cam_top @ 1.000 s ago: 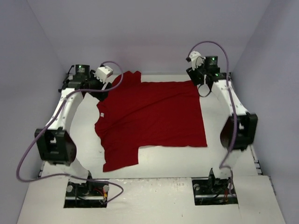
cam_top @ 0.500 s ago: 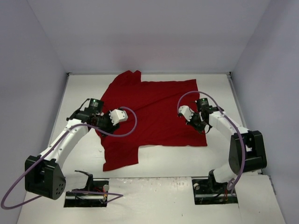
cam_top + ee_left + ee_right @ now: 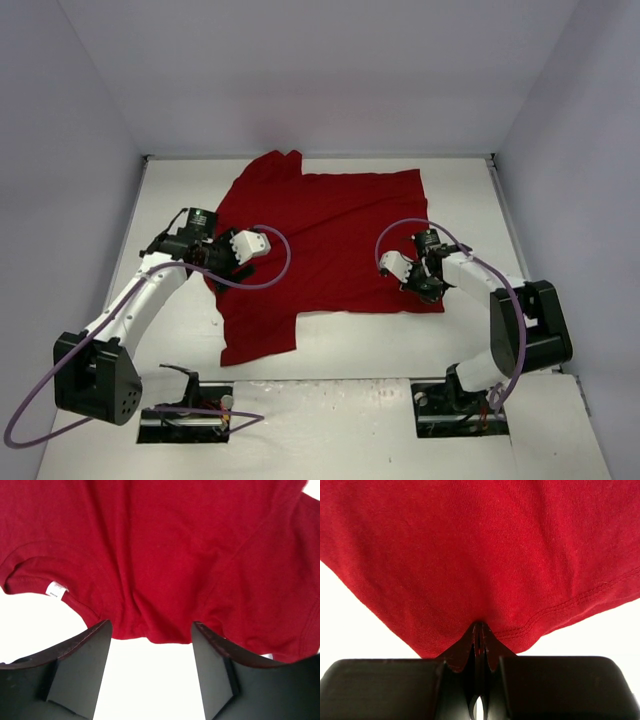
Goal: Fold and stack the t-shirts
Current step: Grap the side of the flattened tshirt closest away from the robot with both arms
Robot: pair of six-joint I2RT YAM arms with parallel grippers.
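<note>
On the left, the left end effector (image 3: 150,626) stands with its jaws apart at the neck side of the t-shirt (image 3: 330,235). In the left wrist view the shoulder edge of the cloth lies just between the two fingertips (image 3: 102,630), not yet pinched, and the small white label (image 3: 56,589) of the collar is a little to the left of them.

In the middle, the t-shirt lies spread out quite flat on the white surface (image 3: 470,215), with its neck toward the left arm and its bottom toward the right arm. One sleeve (image 3: 272,168) points to the far wall and the other sleeve (image 3: 258,338) points to the near edge.

On the right, the right end effector (image 3: 477,627) is fully closed on the cloth. It pinches a small fold at the near corner of the bottom, close to the stitched hem (image 3: 580,601).

I judge that the cloth is light, soft and limp. It will hang and wrinkle when lifted, and it will not keep any shape by itself. A thin pinch can slip out, so it is better to take hold at the thicker seams: the hem corner on the right, and the shoulder seam beside the collar on the left. Both sides should be lifted together.
</note>
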